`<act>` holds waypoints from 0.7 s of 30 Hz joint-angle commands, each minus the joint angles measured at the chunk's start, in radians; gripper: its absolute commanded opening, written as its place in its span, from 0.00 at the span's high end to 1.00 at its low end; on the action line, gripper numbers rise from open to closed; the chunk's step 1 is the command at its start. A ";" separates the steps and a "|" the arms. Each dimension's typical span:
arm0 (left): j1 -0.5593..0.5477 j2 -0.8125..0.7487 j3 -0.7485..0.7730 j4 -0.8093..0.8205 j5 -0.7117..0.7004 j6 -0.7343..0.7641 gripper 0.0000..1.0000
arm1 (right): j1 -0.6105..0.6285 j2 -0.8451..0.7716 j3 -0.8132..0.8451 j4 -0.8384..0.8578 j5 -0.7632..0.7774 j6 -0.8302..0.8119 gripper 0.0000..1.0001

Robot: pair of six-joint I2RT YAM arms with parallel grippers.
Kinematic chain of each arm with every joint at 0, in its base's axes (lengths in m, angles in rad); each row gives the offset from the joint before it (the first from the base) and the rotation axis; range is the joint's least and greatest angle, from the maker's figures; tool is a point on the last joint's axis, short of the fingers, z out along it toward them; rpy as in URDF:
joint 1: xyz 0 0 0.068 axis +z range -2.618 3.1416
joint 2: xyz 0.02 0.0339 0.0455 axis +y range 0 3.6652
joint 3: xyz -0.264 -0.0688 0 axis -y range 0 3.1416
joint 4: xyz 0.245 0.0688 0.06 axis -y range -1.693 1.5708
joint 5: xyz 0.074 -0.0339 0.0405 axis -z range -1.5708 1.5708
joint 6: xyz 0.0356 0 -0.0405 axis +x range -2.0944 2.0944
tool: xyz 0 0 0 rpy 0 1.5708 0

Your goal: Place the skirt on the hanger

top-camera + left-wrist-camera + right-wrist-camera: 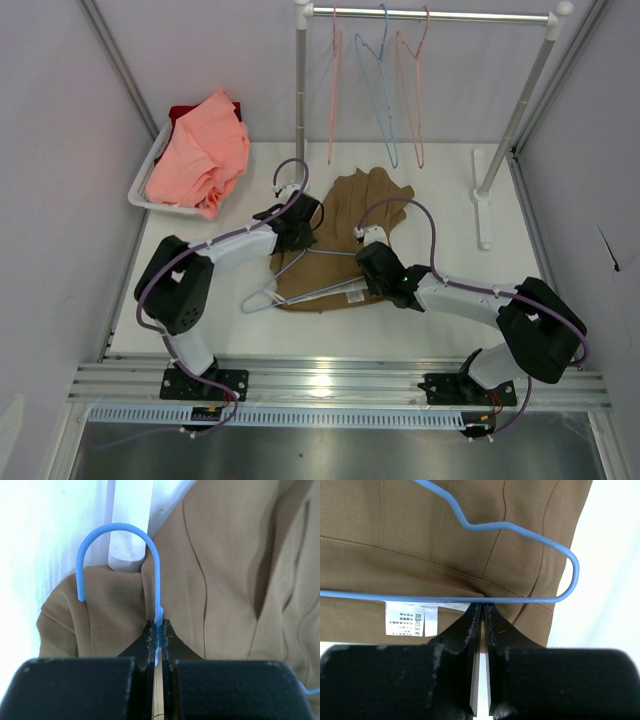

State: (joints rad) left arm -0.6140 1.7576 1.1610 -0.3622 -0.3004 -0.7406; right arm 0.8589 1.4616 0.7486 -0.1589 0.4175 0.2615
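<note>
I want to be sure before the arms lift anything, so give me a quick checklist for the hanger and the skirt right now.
1. Left gripper shut on the hanger at its neck, below the hook: ok.
2. Right gripper closed at the hanger's bottom bar: ok.
3. Whether it pinches the bar, the waistband or both: cannot tell.
4. Skirt hung on the hanger: not ok; the hanger lies on top of it.

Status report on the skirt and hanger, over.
Left gripper shut on hanger neck. Right gripper closed at its bottom bar, hold unclear. Skirt flat under hanger, not on it. Nothing blocking.
</note>
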 commanded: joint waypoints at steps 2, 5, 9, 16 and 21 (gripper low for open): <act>0.008 -0.096 -0.043 0.063 -0.011 0.035 1.00 | -0.070 -0.050 0.038 -0.010 -0.089 0.007 0.92; 0.008 -0.115 -0.061 0.069 -0.020 0.038 1.00 | -0.112 -0.044 0.057 -0.024 -0.161 0.001 0.93; 0.008 -0.121 -0.090 0.071 -0.037 0.038 1.00 | -0.133 -0.041 0.089 -0.044 -0.180 -0.008 0.94; -0.006 -0.159 -0.147 0.100 -0.062 0.035 1.00 | -0.155 -0.029 0.149 -0.070 -0.184 -0.021 0.93; -0.013 -0.176 -0.158 0.095 -0.098 0.043 1.00 | -0.175 0.006 0.175 -0.079 -0.201 -0.041 0.93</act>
State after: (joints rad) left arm -0.6163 1.6302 1.0187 -0.2543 -0.3668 -0.7425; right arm 0.7063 1.4532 0.8661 -0.2604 0.2016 0.2489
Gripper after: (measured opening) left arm 0.026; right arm 0.072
